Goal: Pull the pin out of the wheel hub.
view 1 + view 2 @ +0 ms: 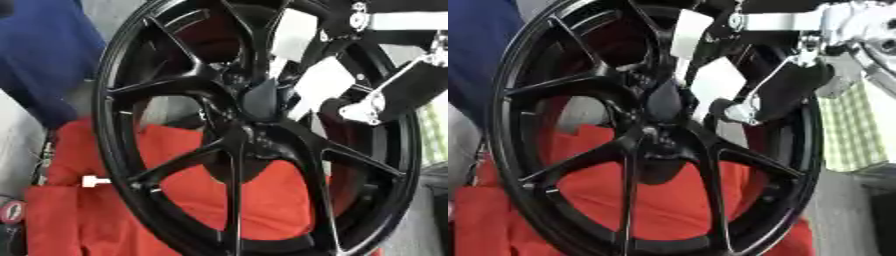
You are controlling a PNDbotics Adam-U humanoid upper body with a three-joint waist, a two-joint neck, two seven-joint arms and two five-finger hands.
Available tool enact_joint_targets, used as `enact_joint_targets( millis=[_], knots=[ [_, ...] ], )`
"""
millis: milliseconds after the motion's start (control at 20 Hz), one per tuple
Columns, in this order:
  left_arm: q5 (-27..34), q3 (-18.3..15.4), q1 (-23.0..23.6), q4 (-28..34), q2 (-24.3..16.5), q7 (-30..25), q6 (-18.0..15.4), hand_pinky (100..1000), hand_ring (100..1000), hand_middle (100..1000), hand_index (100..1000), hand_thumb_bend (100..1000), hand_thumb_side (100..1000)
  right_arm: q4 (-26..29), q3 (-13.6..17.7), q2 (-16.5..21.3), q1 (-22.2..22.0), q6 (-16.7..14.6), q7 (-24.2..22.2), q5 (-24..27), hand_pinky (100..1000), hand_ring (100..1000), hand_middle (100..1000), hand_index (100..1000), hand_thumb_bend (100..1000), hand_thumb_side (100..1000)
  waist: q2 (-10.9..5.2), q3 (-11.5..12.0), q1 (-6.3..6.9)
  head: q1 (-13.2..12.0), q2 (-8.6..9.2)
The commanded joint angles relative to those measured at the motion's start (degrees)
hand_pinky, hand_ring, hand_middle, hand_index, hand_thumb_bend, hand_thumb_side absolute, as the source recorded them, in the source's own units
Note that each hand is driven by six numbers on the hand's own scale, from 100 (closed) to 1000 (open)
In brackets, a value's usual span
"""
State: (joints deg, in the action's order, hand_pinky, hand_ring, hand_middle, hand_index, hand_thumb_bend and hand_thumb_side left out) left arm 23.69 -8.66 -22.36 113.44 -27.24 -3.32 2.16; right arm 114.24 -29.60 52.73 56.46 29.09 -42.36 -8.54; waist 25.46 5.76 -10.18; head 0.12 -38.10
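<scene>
A black spoked wheel [236, 150] lies flat and fills both views. At its hub a dark grey stub, the pin [260, 97], sticks out toward me. My right hand [789, 85], black with silver joints, comes down from the upper right. It sits just to the right of the pin, at hub height. Whether it touches or holds the pin is hidden by the spokes and by the hand's own parts. My left hand is out of sight.
A red cloth [79, 220] lies under the wheel. Blue fabric [44, 55] hangs at the upper left. A small white stub [94, 181] juts out at the rim's left side. A green-checked surface [846, 135] shows at the right.
</scene>
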Motion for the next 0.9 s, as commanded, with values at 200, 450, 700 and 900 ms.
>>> enact_joint_targets(
  millis=[200,450,700,900],
  knots=[
    [0.02,0.13,-0.72,1.15,-0.70,-0.14,0.10,834,690,605,785,100,616,0.36,1.32,2.41,0.43,7.39,-9.45,-2.22,868,862,786,796,283,100,-1.08,-0.15,0.30,-0.16,0.81],
    [0.01,0.17,-0.68,1.15,-0.77,-0.25,0.21,834,690,604,785,100,618,0.36,0.90,3.24,0.10,6.88,-9.61,-3.63,877,896,807,814,279,100,-1.07,-0.20,-0.05,-0.34,0.89],
    [0.04,0.23,-0.75,1.15,-0.89,-0.33,0.25,834,691,603,785,100,617,0.36,1.26,3.43,0.12,6.18,-9.61,-5.79,872,892,789,808,256,100,-0.99,-0.21,-0.18,-0.39,0.95],
    [0.06,0.28,-0.77,1.15,-0.85,-0.42,0.33,835,691,604,785,100,619,0.36,1.53,3.23,0.28,5.94,-9.61,-6.85,861,866,753,772,235,100,-0.86,-0.18,-0.25,-0.30,1.16]
  ],
)
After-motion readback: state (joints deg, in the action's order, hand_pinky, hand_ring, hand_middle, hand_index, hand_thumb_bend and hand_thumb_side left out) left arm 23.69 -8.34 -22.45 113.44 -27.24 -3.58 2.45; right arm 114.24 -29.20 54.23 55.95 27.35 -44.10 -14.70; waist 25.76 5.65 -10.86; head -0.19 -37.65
